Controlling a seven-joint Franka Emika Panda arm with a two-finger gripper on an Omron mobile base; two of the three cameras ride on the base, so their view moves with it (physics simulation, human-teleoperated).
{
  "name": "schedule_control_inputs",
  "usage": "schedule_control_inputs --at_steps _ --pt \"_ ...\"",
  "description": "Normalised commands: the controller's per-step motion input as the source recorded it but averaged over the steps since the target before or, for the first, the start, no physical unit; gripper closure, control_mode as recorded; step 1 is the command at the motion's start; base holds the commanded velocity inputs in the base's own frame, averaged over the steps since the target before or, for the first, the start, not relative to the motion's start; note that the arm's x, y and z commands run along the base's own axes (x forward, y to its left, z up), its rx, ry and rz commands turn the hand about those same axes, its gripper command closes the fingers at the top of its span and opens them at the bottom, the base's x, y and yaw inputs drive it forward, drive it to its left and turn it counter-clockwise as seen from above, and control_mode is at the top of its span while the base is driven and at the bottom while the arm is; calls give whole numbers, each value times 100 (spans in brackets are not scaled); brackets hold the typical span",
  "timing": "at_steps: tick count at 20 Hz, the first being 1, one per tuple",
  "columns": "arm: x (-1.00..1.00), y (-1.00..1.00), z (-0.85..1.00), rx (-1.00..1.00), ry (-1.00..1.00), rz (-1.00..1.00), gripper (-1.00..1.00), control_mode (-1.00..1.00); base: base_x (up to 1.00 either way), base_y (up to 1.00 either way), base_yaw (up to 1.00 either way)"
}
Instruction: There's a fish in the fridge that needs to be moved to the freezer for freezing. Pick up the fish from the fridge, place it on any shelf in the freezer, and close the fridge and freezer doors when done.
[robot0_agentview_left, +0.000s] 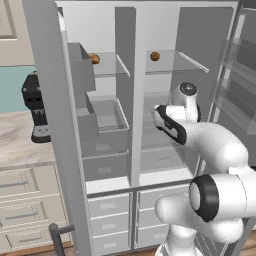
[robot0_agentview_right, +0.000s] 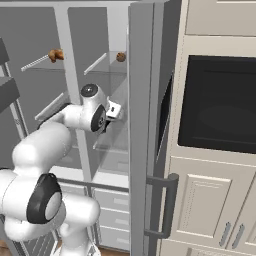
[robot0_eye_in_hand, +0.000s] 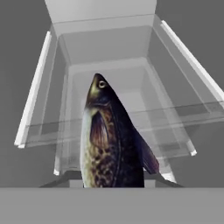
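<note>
Fish (robot0_eye_in_hand: 111, 140) fills the foreground of the hand view, head up, tail end running down to the claw, whose fingertips are hidden; whether it is clamped on the fish cannot be confirmed. Fish is dark, mottled brown-olive, with a pale belly. Beyond it lie translucent shelves and a drawer of the fridge (robot0_agentview_left: 165, 100), where the arm reaches in. Judged step: carrying the fish out. Next move calls for withdrawal and transfer to the freezer (robot0_agentview_left: 102, 100); both doors stand open
</note>
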Motion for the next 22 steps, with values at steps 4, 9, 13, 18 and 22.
schedule_control_inputs --at_steps 4,9,13,18,22 --pt "-91 57 51 0 3 0 100 -100 0 0 0" --pt "-52 98 20 0 2 23 100 -100 0 0 0" --pt "-43 96 2 -4 -1 19 100 -100 0 0 0" --pt "-2 68 0 -3 0 0 100 -100 0 0 0" --pt "37 77 0 -4 0 0 100 -100 0 0 0"
